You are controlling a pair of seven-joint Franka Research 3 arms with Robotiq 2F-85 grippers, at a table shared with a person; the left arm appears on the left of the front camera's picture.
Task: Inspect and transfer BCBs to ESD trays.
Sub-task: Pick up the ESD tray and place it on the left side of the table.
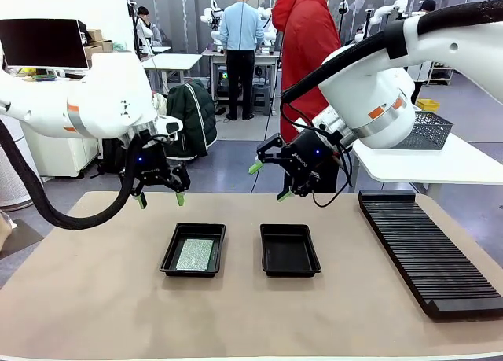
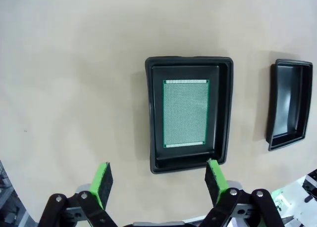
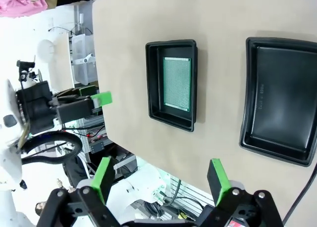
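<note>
Front view: the left tool [image 1: 161, 198] and right tool [image 1: 270, 182] hang released, with one ESD tray [image 1: 167, 259] below-ahead of the left and the other ESD tray [image 1: 271, 263] below-ahead of the right. Left wrist view: a BCB [image 2: 185, 113] lies flat in the tray just ahead of the left tool. Right wrist view: that tray lies ahead-left of the right tool, and the other lies ahead-right.

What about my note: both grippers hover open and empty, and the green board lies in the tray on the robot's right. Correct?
One slip: the BCB lies in the left ESD tray; the right ESD tray is bare, as the front view shows. The left gripper and right gripper do hover open and empty.
</note>
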